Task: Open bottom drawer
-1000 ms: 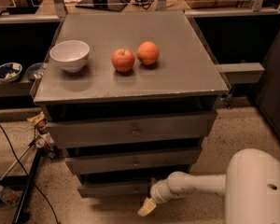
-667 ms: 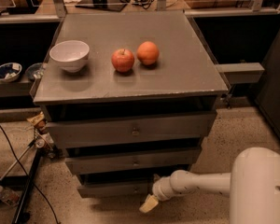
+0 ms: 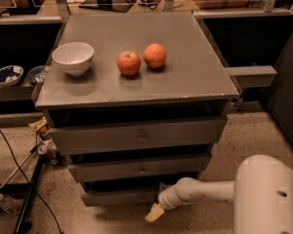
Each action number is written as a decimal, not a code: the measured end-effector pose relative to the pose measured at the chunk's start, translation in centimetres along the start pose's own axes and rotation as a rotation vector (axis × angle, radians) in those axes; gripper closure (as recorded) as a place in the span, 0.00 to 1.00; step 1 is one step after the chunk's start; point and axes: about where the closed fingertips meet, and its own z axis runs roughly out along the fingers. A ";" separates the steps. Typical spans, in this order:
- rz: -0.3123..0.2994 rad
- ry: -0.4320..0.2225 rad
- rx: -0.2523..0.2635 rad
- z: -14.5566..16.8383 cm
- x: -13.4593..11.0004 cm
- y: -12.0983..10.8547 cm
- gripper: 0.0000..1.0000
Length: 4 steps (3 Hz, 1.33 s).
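The grey cabinet has three drawer fronts stacked one above the other. The bottom drawer (image 3: 118, 197) is the lowest, thin panel, just above the floor, with a small knob near its middle. It stands out a little past the drawer above it. My gripper (image 3: 156, 207) reaches in from the right on a white arm (image 3: 205, 191). It sits just right of the middle of the bottom drawer's front, close to the floor. Whether it touches the panel or the knob does not show.
On the cabinet top (image 3: 185, 77) stand a white bowl (image 3: 73, 57), a red apple (image 3: 129, 63) and an orange (image 3: 155, 55). Cables and a black stand leg (image 3: 29, 199) lie on the floor at the left. A grey bar (image 3: 251, 75) juts out at the right.
My gripper has shifted a little near the bottom drawer's middle. The drawers and the things on top have not moved.
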 end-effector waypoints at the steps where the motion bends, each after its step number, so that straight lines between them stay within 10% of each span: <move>1: 0.002 0.018 -0.043 2.8 0.9 0.0 0.00; 4: -0.005 0.027 -0.082 2.5 0.8 1.5 0.00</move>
